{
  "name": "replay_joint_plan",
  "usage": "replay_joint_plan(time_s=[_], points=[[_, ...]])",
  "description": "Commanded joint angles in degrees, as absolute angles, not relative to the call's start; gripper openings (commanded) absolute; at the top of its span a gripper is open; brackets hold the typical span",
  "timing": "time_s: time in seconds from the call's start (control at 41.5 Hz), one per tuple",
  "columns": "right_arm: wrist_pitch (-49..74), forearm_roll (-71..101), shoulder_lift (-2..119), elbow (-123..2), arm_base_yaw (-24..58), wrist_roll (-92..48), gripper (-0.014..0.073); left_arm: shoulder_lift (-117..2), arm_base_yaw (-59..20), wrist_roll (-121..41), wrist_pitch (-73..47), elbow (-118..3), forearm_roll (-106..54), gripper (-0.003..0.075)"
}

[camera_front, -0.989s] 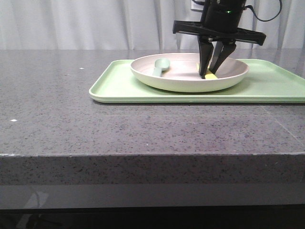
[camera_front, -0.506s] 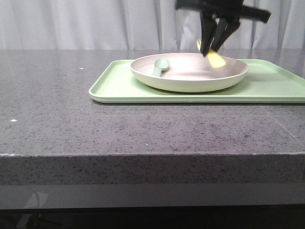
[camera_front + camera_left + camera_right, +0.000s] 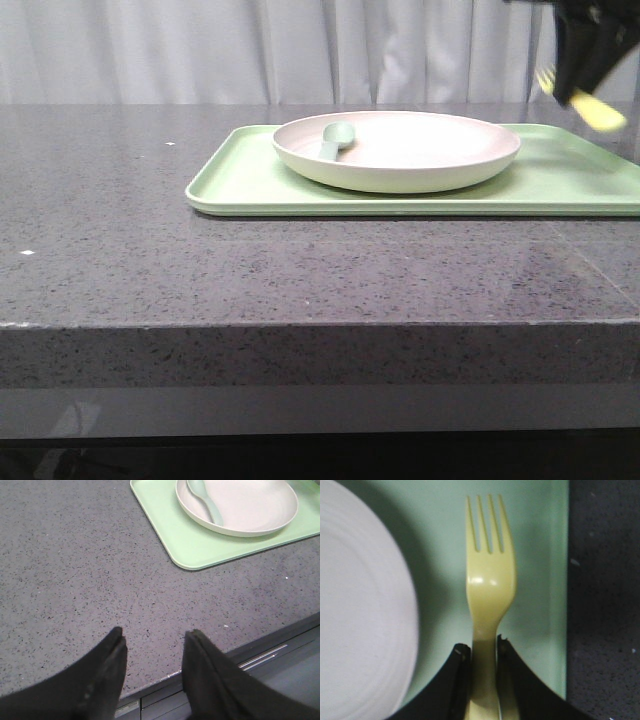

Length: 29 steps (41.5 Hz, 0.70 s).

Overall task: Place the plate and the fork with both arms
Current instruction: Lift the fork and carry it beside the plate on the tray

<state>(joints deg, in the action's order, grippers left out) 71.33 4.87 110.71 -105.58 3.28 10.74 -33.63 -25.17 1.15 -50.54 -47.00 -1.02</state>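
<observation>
Low front camera, two wrist close-ups

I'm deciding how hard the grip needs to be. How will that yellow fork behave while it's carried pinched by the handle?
The fork looks like thin moulded plastic, so probably light and fairly stiff. Its glossy handle may be slippery, and the right gripper pinches only the narrow neck, so it could pivot or slide during fast moves.

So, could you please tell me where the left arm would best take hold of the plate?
Probably the plate's raised rim on the near-left edge, coming from above and the left. The rim stays within the tray's edges, and the spoon lies just inside, so keep beside it.
</observation>
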Motion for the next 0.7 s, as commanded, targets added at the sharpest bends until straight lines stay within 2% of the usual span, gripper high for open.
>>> replay_joint_plan(time_s=[0.0, 0.193, 0.458, 0.675], points=[[75.7, 5.0, 108.4, -104.6, 2.8, 7.4, 0.0069, -33.9, -25.5, 0.9, -46.9, -48.4, -1.2, 0.0281], [73.2, 5.0, 110.4, -104.0, 2.8, 7.1, 0.0074, -33.9, -25.5, 0.9, -46.8, -48.4, -1.2, 0.0281], [72.4, 5.0, 110.4, -104.0, 2.8, 7.1, 0.0228, -33.9, -25.5, 0.9, -46.8, -48.4, -1.2, 0.0281], [71.8, 4.9, 110.4, -104.0, 2.8, 7.1, 0.0248, -33.9, -25.5, 0.9, -46.8, -48.4, -1.2, 0.0281]])
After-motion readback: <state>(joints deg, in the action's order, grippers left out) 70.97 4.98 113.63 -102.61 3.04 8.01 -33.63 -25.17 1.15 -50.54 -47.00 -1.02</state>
